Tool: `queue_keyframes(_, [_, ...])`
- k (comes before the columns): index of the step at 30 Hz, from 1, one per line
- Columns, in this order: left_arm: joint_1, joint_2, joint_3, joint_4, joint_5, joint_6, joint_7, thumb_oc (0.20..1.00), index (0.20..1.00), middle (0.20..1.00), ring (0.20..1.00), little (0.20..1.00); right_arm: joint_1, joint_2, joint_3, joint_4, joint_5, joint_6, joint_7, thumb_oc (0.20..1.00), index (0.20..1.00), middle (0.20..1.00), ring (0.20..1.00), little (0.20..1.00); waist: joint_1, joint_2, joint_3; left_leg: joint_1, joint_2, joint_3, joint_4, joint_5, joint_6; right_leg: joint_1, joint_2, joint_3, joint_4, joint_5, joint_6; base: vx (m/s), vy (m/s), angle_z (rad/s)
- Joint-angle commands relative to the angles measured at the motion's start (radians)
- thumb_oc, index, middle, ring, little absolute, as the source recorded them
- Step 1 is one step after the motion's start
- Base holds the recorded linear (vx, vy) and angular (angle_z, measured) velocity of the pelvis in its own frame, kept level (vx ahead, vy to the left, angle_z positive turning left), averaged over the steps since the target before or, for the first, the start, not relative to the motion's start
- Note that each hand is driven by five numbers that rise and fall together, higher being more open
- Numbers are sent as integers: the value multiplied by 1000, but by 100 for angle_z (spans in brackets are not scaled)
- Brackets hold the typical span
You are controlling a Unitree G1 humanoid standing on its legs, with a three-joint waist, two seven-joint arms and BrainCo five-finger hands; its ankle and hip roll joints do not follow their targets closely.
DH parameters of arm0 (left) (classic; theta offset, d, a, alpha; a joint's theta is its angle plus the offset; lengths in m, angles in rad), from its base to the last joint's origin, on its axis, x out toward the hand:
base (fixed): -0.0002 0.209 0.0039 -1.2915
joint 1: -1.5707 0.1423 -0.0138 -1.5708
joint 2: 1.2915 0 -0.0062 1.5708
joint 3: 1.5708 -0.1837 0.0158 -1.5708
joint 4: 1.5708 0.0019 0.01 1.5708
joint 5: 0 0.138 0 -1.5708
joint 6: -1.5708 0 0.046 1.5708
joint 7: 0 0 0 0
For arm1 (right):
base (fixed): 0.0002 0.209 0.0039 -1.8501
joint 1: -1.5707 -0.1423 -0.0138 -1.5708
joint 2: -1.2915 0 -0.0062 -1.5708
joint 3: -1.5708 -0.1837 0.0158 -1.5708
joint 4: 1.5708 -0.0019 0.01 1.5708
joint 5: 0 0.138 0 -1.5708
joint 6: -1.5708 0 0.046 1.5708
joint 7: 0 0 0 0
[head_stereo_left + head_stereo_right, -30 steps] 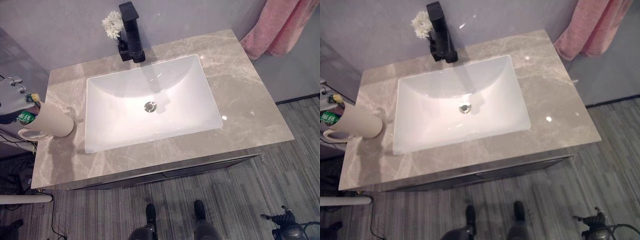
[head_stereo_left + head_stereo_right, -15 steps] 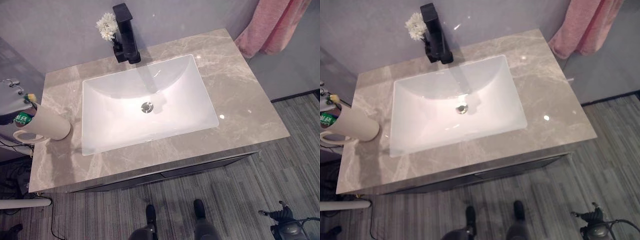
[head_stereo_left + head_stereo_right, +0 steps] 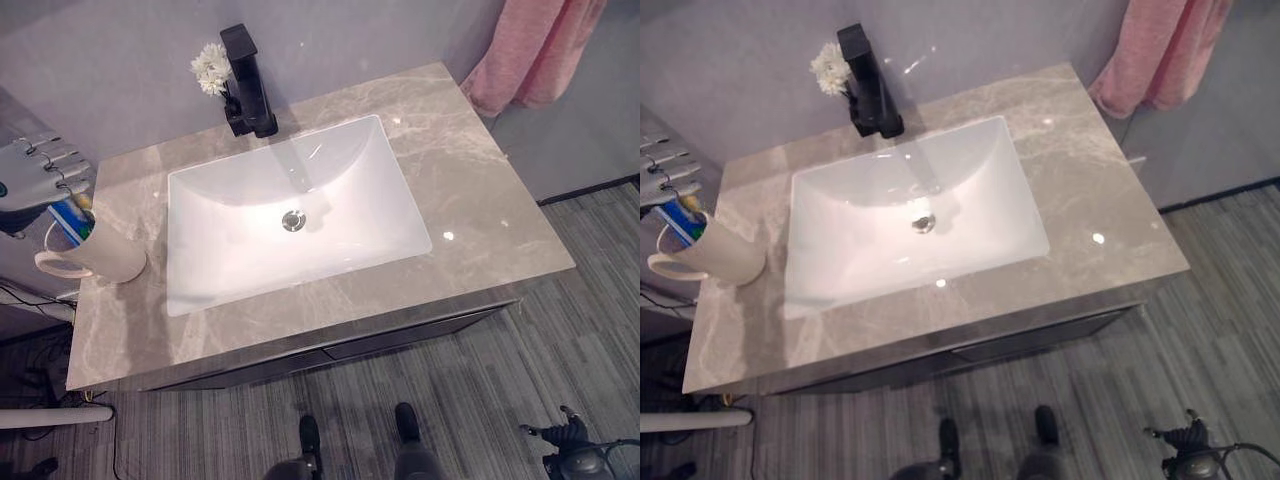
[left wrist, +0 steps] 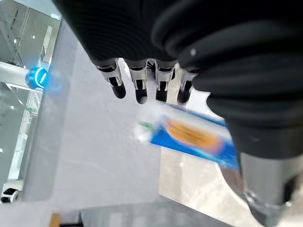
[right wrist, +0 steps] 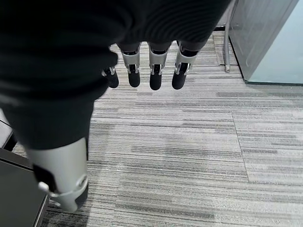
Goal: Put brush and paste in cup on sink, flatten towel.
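Right hand: hanging low over the striped floor at the near right, the right hand (image 5: 147, 71) is holding nothing, its fingers straight and relaxed.
Cup: the cream mug (image 3: 105, 257) is standing upright near the counter's (image 3: 480, 215) left edge, just beside the white basin (image 3: 295, 220), its handle turned toward that left edge.
Cup contents: the blue toothpaste tube (image 3: 72, 220) and what appears to be a toothbrush (image 3: 685, 203) are sticking up out of the mug and leaning toward the left hand.
Left hand: the left hand (image 3: 40, 172) is hovering just beyond the counter's left edge, above and behind the mug, fingers loose and gripping nothing; its wrist view is showing the tube (image 4: 194, 137) lying free past the fingertips.
Far edge: a black faucet (image 3: 247, 80) with white flowers (image 3: 210, 68) beside it is standing at the counter's back edge.
Towel: the pink towel (image 3: 535, 50) is hanging, bunched in folds, against the wall by the counter's far right corner.
Key relation: the towel is hanging well apart from the left hand and on the right arm's side, so the right hand looks better placed for flattening it.
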Motion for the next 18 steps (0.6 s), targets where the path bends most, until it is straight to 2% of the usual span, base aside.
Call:
queue_keyframes(1, [-119, 1, -5, 60, -3, 42, -7, 1000, 1000, 1000, 1000, 1000, 56, -58, -27, -26, -17, -5, -13, 1000, 1000, 1000, 1000, 1000, 12, -19, -36, 40, 42, 4, 4, -25, -30, -24, -87, -42, -2, 38, 89, 0, 0, 0])
queue_keyframes(8, [-192, 7, -61, 41, -12, 43, -9, 1000, 1000, 1000, 1000, 1000, 56, -43, -25, -20, -20, -3, -11, 1000, 1000, 1000, 1000, 1000, 18, -30, -43, 53, 46, 5, 4, -28, -33, -9, -85, -45, -2, 32, 87, 0, 0, 0])
queue_keyframes(13, [-211, 22, -20, 27, -42, 73, 13, 1000, 1000, 1000, 1000, 1000, 56, -8, -27, -11, -21, 0, -13, 1000, 1000, 1000, 1000, 1000, 25, -55, -57, 74, 50, 2, 4, -33, -35, 18, -81, -53, -2, 24, 83, 6, -13, 0])
queue_keyframes(15, [-203, 27, 41, 48, -77, 107, 37, 1000, 1000, 1000, 1000, 1000, 56, 20, -30, -8, -19, 3, -12, 1000, 1000, 1000, 1000, 1000, 29, -79, -64, 84, 53, -2, 4, -34, -37, 34, -79, -60, -2, 18, 80, 15, -24, 0])
queue_keyframes(16, [-171, 19, 124, 77, -133, 137, 63, 1000, 1000, 1000, 1000, 1000, 55, 61, -36, -6, -15, 4, -13, 1000, 1000, 1000, 1000, 1000, 33, -115, -73, 97, 55, -5, 4, -38, -38, 48, -78, -63, -2, 14, 76, 26, -35, 2])
queue_keyframes(17, [-146, 17, 148, 76, -132, 138, 62, 1000, 1000, 1000, 1000, 1000, 56, 60, -37, -6, -15, 4, -13, 1000, 1000, 1000, 1000, 1000, 34, -113, -72, 98, 54, -5, 4, -38, -38, 50, -78, -63, -2, 13, 76, 25, -39, 2])
queue_keyframes(18, [-73, 3, 268, 95, -194, 161, 80, 1000, 1000, 1000, 1000, 1000, 60, 93, -45, -6, -14, 3, -15, 1000, 1000, 1000, 1000, 1000, 44, -142, -74, 107, 56, -6, 4, -39, -39, 63, -76, -65, -2, 8, 73, -1, -33, 3])
